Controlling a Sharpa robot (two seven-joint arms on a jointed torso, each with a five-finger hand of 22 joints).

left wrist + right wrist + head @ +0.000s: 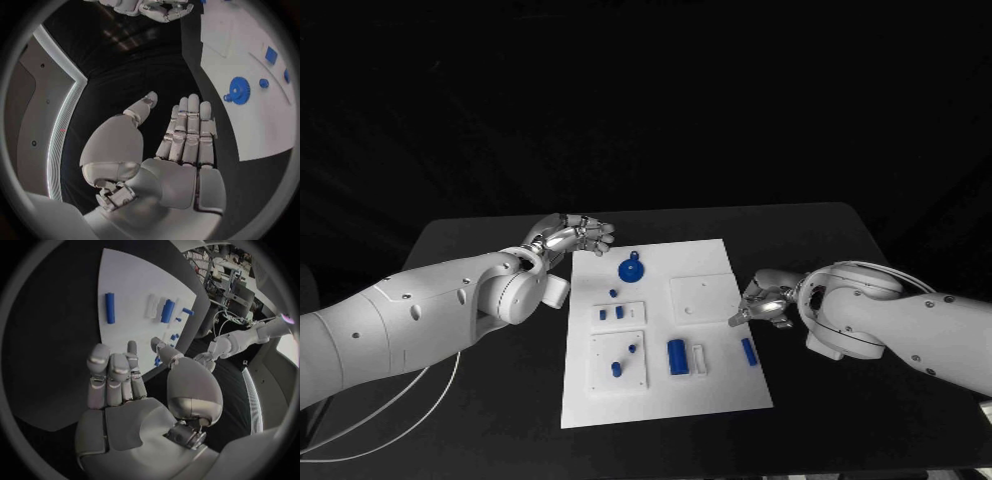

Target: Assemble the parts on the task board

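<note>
The white task board (718, 395) lies in the middle of the black table. On it are a blue gear-shaped part (632, 269), a blue cylinder (678, 356), a blue bar (749, 350) and several small blue pieces around (610, 313). My left hand (571, 236) hovers at the board's far left corner, fingers apart and holding nothing. In the left wrist view, that hand (181, 135) is flat, with the gear (238, 90) beside it. My right hand (762, 305) sits at the board's right edge, just beyond the bar. Its palm (125, 375) is empty, and the bar (110, 307) lies ahead of it.
Raised white sub-plates sit on the board: a square one (701, 296) and two on the left (617, 360). A white cable (387, 420) trails off the table's left front. Bare black table (848, 400) surrounds the board.
</note>
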